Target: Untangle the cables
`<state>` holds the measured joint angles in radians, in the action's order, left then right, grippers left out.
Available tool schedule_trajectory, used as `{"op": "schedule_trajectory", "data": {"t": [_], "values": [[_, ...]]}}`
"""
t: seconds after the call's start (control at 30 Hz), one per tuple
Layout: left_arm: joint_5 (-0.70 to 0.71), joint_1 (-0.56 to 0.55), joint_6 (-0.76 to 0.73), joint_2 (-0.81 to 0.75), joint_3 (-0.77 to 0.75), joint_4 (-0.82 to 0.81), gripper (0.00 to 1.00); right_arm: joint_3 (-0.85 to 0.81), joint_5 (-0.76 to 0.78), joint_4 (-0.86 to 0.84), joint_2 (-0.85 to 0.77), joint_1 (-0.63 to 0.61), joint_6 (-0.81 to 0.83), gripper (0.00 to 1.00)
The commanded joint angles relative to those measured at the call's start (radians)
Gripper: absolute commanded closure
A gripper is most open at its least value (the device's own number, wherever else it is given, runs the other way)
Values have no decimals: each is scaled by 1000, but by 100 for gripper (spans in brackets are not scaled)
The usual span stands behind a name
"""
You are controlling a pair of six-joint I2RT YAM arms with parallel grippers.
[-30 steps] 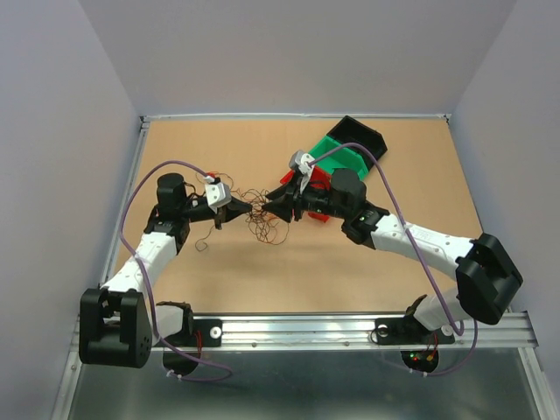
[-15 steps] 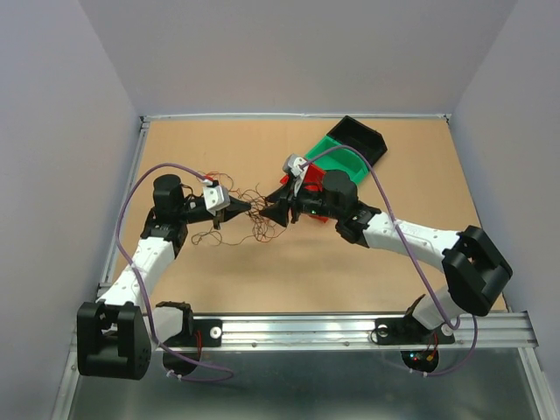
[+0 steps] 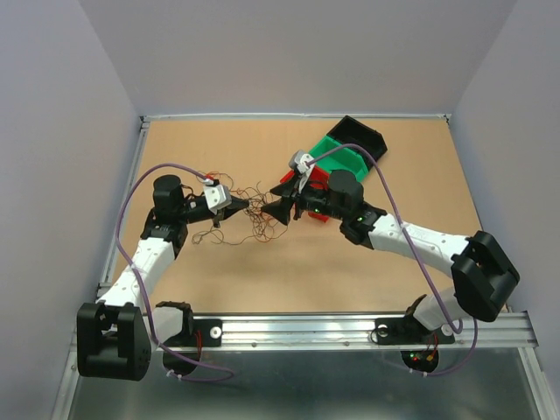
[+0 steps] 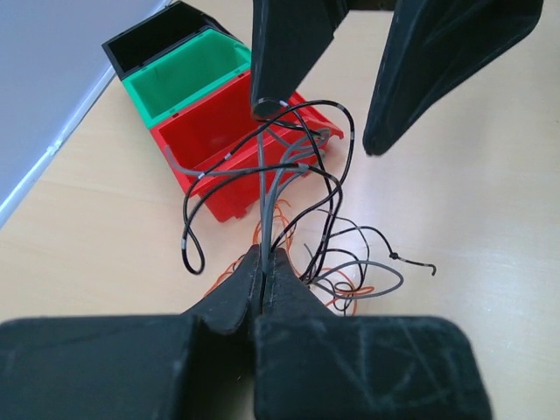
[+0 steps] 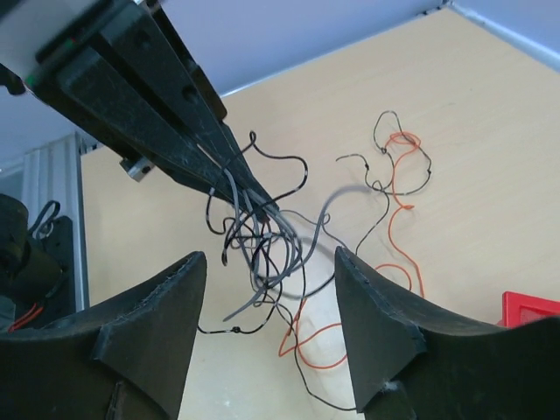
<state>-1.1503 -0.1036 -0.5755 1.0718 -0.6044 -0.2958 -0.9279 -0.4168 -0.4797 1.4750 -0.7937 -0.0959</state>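
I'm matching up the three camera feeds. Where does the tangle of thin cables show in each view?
Top external: the cables sit mid-table, left of the red bin.
Left wrist: cables at centre of frame, in front of the red bin.
Right wrist: cables at centre of frame; the red bin shows only a corner, lower right.
Shared landmark: the red bin.

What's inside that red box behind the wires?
Nothing shows in the red box: only bare red inner walls. Its near wall and the cables crossing in front hide part of the floor, so something small could lie there unseen.
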Motion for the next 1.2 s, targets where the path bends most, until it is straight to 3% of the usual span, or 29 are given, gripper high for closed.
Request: {"op": "schedule_trajectory", "data": {"t": [0.0,0.17,0.37,0.53,0.63,0.67,0.73,0.87,1.17], "values": [[-11,-5,-23,-13,9,-31,100,9,29,-62,-61,-9,1,34],[3,-10,-24,-10,9,-29,100,-14,3,-63,-55,-10,-18,35],[21,-25,-27,-24,15,-31,100,-57,-19,-60,-12,-9,-42,54],[35,-36,-37,-24,18,-31,100,-88,-40,-59,21,-9,-56,60],[37,-36,-41,-21,20,-31,100,-103,-50,-56,39,-9,-62,74],[41,-36,-41,-24,22,-31,100,-104,-36,-56,39,-9,-64,86],[49,-38,-47,-26,25,-31,100,-92,5,-56,33,-10,-68,95],[98,-38,-40,-18,25,-43,100,-46,124,-59,-22,-9,-71,99],[340,-19,104,51,5,-170,100,171,556,-57,-215,-9,-77,100]]}}
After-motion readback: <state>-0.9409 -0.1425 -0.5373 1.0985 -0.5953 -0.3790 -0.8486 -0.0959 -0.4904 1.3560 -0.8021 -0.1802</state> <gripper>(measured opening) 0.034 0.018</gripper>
